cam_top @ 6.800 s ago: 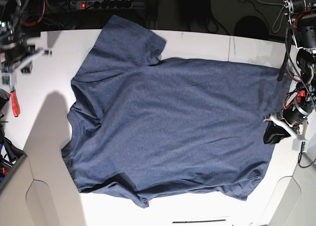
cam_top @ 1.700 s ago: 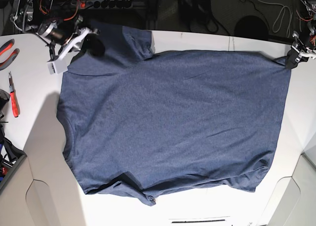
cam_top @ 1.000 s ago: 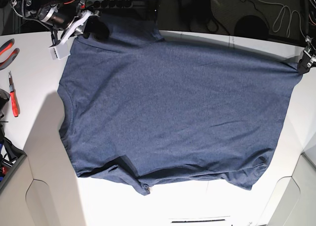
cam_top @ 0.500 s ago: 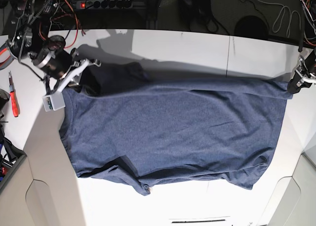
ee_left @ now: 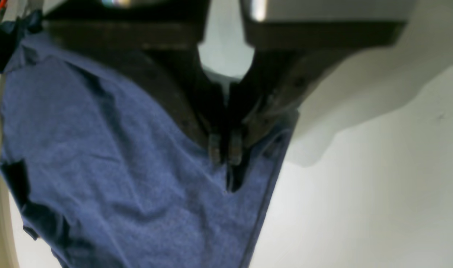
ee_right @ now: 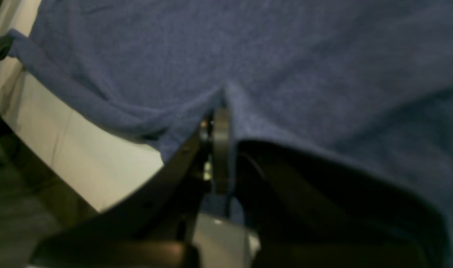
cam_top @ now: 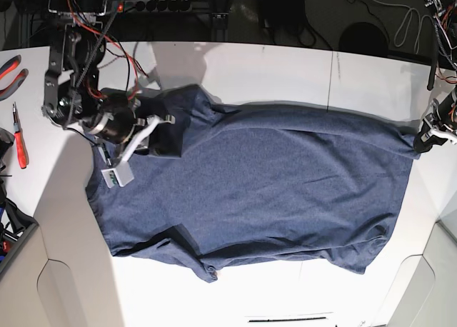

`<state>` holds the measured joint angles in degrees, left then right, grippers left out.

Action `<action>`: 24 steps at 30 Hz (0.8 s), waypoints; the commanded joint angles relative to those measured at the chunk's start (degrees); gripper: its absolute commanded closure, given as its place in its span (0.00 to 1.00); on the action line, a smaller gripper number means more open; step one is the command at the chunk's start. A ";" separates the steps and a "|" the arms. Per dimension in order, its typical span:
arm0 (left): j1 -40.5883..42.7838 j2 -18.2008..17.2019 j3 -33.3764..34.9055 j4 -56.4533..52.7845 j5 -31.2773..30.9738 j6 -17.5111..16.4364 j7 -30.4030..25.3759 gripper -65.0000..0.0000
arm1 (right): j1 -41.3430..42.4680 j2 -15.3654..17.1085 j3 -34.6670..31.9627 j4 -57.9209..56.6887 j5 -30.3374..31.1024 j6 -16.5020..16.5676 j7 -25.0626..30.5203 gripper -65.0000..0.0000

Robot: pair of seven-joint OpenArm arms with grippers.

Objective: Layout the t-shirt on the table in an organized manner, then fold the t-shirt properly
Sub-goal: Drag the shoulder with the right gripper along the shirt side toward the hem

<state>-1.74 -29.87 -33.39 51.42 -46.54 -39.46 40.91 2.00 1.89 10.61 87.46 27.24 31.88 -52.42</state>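
Navy t-shirt (cam_top: 264, 184) spread on the white table (cam_top: 285, 70)

Plain side up, mostly flat; far edge doubled toward the near side, one sleeve rumpled at the near edge, wrinkles along it.

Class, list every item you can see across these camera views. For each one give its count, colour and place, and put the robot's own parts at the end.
t-shirt: one, dark heathered navy blue, spread over the middle of the table, far edge lifted and drawn toward the near side.
table: one, white, with a thin dark seam line, under the shirt.
pliers: one pair, red handles, at the base view's left edge.
red-handled tool: one, red and black, on the table below the pliers.
power strip: one, black, behind the table's far edge.
cables: several, pale, on the dark floor beyond the table.
right gripper: one, black and white, shut on the t-shirt's shoulder end.
left gripper: one, black and white, shut on the t-shirt's hem corner.
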 commanded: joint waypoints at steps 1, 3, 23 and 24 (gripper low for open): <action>-0.81 -1.57 -0.26 0.79 -1.16 -0.54 -1.05 1.00 | 2.27 0.17 -0.31 0.00 0.50 0.24 1.99 1.00; -0.81 -1.57 -0.26 0.79 -1.16 -0.54 -1.38 1.00 | 4.33 0.15 -0.63 -1.09 -0.31 0.24 2.54 1.00; -1.14 -1.57 -0.26 0.79 1.44 1.75 -6.08 1.00 | 10.88 0.35 -5.70 -8.94 -8.33 -0.90 10.67 1.00; -1.14 -1.57 -0.26 0.79 1.46 2.45 -6.47 1.00 | 10.91 0.35 -5.70 -8.94 -8.90 -1.31 11.37 1.00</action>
<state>-1.96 -29.85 -33.39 51.37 -44.16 -37.21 35.86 11.46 2.09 4.84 77.65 17.67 30.57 -42.50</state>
